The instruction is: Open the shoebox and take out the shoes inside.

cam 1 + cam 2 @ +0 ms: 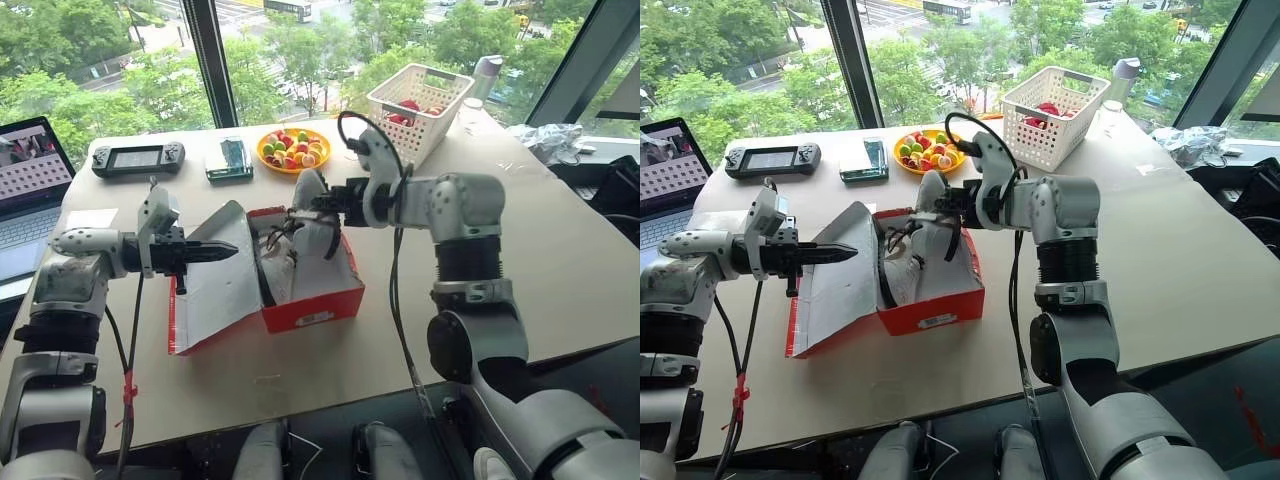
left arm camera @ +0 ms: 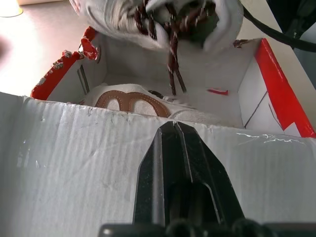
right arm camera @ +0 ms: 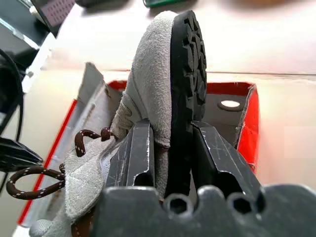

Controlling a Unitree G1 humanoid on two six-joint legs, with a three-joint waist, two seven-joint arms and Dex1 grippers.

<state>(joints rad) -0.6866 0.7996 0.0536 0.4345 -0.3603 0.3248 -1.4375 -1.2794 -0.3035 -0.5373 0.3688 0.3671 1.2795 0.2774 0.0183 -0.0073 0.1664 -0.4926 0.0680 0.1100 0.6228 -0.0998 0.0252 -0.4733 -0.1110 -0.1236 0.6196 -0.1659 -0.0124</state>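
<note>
Right wrist view: right gripper [image 3: 170, 148] clamps one shoe [image 3: 168, 74] by sole and upper, hoisted above shoebox [image 1: 310, 310] on desk [image 1: 560, 240]. Second shoe [image 2: 133, 101] lies in box below. Left gripper [image 1: 222, 251] closed, pressed against opened lid [image 1: 220, 280], likely pinning it back.

1. At the left of the head view your left arm [image 1: 70, 270] is built of silver-grey shell segments joined by black rings.
2. Its left gripper [image 1: 205, 253] has two slim black fingers tapering to a point, behind a pale grey boxy wrist block.
3. A thin black cable hangs below that wrist, tied lower down with a red band [image 1: 129, 392].
4. Your right arm [image 1: 465, 215], right of centre, has the same silver shells and black joints.
5. A black cable [image 1: 400, 300] loops over its wrist and trails down.
6. The right gripper [image 3: 170, 148] has broad black fingers [image 3: 217, 153] with scuffed faces and round holes along their base.
</note>
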